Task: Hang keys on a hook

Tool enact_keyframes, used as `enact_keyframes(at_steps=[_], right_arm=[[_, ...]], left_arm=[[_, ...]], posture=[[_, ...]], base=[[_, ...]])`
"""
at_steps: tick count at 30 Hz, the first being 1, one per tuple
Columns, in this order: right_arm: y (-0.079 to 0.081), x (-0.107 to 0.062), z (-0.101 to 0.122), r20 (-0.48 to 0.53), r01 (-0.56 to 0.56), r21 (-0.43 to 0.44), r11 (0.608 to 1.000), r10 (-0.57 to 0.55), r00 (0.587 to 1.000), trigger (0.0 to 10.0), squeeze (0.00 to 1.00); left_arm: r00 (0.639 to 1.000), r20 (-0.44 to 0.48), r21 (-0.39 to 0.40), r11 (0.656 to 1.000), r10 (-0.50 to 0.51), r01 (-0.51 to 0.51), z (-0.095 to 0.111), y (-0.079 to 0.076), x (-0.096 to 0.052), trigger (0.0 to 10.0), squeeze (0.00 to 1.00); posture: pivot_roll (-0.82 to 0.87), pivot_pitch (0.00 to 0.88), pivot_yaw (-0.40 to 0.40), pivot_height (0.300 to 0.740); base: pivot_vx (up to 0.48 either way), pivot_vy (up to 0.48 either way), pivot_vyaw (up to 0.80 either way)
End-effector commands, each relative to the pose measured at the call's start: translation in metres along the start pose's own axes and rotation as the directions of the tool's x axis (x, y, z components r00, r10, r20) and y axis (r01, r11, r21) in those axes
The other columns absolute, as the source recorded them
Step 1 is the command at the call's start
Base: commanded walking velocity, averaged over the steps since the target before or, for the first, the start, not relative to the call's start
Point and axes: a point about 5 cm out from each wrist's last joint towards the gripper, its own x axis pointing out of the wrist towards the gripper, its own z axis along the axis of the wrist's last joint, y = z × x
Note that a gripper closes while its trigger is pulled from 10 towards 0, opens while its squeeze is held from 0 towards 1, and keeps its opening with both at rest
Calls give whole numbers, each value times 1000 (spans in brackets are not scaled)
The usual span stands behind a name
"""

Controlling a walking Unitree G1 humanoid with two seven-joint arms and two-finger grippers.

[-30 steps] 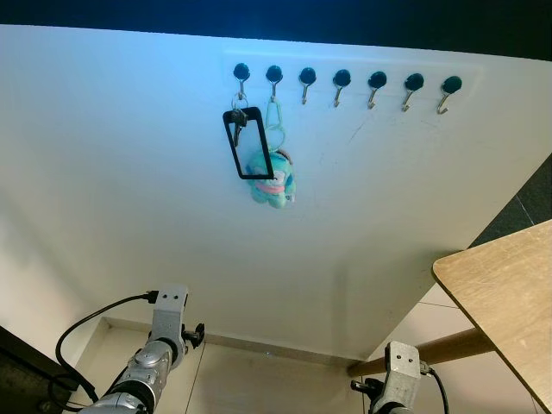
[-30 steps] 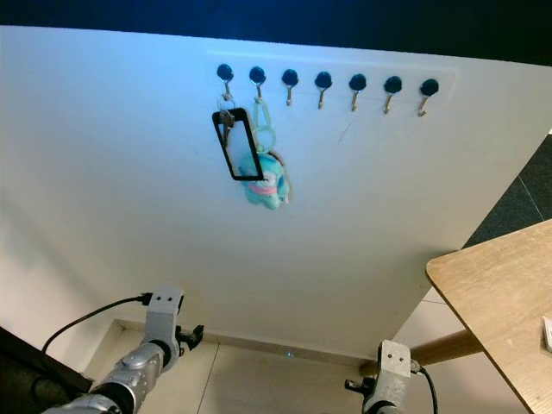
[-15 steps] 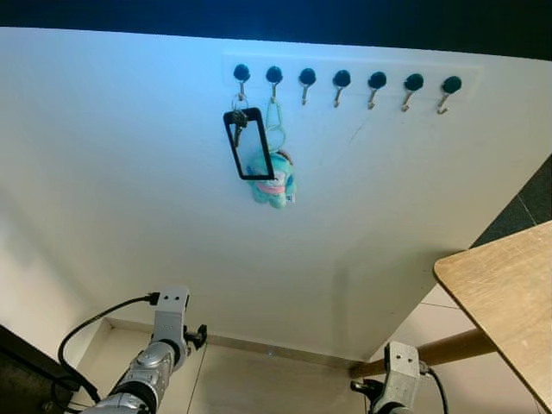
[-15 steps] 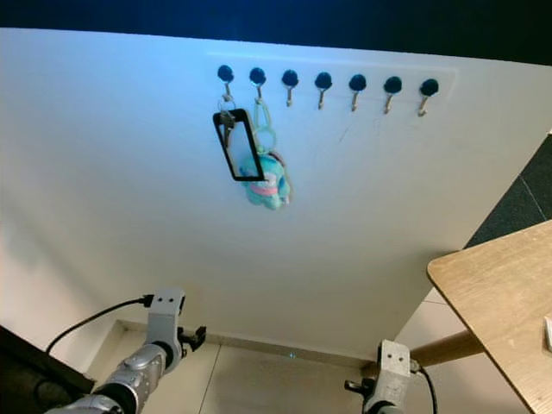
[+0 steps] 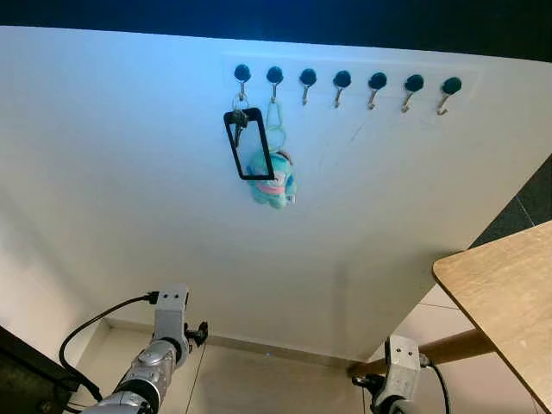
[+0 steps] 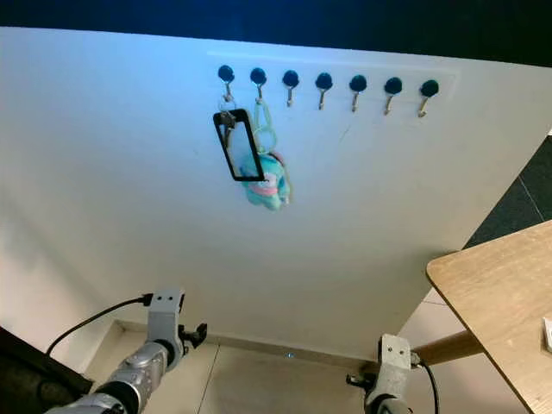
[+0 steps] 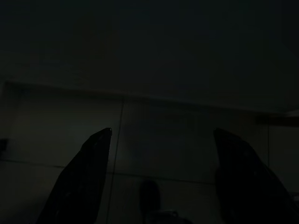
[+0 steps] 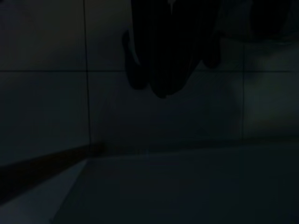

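A key bunch with a black rectangular tag (image 5: 247,143) hangs from the leftmost hook (image 5: 242,76) of a row of several black-knobbed hooks on the white wall. Beside it, partly behind the tag, a teal plush keychain (image 5: 273,181) hangs from the second hook (image 5: 274,78). Both arms hang idle far below the hooks: left arm (image 5: 166,341), right arm (image 5: 399,373). In the dark left wrist view my left gripper (image 7: 161,133) is open, with nothing between its fingers, over the tiled floor. The right wrist view is very dark, with a black shape (image 8: 161,56) over floor tiles.
The other hooks to the right, such as the far right one (image 5: 448,89), are bare. A light wooden table (image 5: 504,297) juts in at the right, with its leg (image 5: 448,347) close to my right arm. Beige floor tiles (image 5: 267,384) lie below the wall.
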Motion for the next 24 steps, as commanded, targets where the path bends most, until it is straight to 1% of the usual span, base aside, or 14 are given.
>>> enact_keyframes(at_steps=[1, 4, 5, 6, 7, 9, 10, 12, 15, 17, 19, 20, 24], right_arm=[[0, 0, -1, -8, 6, 7, 1000, -6, 1000, 10000, 0], [1, 1, 3, 16, 8, -2, 1000, -8, 1000, 10000, 0], [1, 2, 9, 46, 17, -12, 1000, -16, 999, 10000, 0], [3, 3, 18, 98, 32, -38, 999, -28, 995, 10000, 0], [3, 3, 18, 98, 32, -38, 999, -28, 995, 10000, 0], [5, 5, 30, 163, 55, -73, 996, -43, 986, 10000, 0], [7, 6, 37, 191, 54, -71, 996, -40, 981, 10000, 0], [9, 7, 43, 213, 44, -57, 997, -31, 977, 10000, 0], [16, 9, 47, 212, -39, -27, 999, 44, 976, 10000, 0], [17, 9, 47, 208, -57, -25, 998, 61, 976, 10000, 0], [19, 10, 47, 197, -72, -42, 997, 79, 977, 10000, 0], [23, 10, 42, 161, -88, -88, 992, 102, 982, 10000, 0], [24, 10, 38, 134, -84, -129, 988, 102, 986, 10000, 0]], left_arm=[[1000, -17, 10, 1000, -16, 17, 0, -5, 1, 10000, 0], [999, -35, 18, 1000, -14, 15, 1, -3, 2, 10000, 0], [999, -48, 28, 1000, -12, 14, 0, -2, 1, 10000, 0], [998, -64, 36, 999, -10, 12, -2, 0, 1, 10000, 0], [998, -64, 36, 999, -10, 12, -2, 0, 1, 10000, 0], [996, -85, 41, 999, -12, 16, -5, 2, 0, 10000, 0], [995, -96, 53, 998, -22, 27, -7, 1, 0, 10000, 0], [994, -107, 69, 997, -33, 41, -9, 0, 0, 10000, 0], [992, -122, 78, 997, -16, 25, -9, 0, 0, 10000, 0], [992, -124, 77, 997, -11, 20, -9, 0, 0, 10000, 0], [992, -122, 76, 997, -5, 14, -9, 0, 0, 10000, 0], [992, -124, 84, 996, 0, 10, -9, 0, 0, 10000, 0], [993, -121, 101, 995, -4, 16, -8, -1, 1, 10000, 0]], posture=[[-21, 0, 13, 740], [-21, 0, 15, 740], [-22, 0, 18, 740], [-29, 0, 27, 740], [-29, 0, 27, 740], [-38, 0, 33, 740], [-39, 0, 31, 740], [-39, 0, 29, 740], [-38, 0, 24, 740], [-38, 0, 24, 740], [-36, 0, 22, 740], [-36, 0, 21, 740], [-32, 0, 15, 740]], base=[[0, 0, 0], [0, 0, 0], [0, 0, 0], [0, 0, 0], [0, 0, 0], [0, 0, 0], [0, 0, 0], [0, 0, 0], [0, 0, 0], [0, 0, 0], [0, 0, 0], [0, 0, 0], [0, 0, 0]])
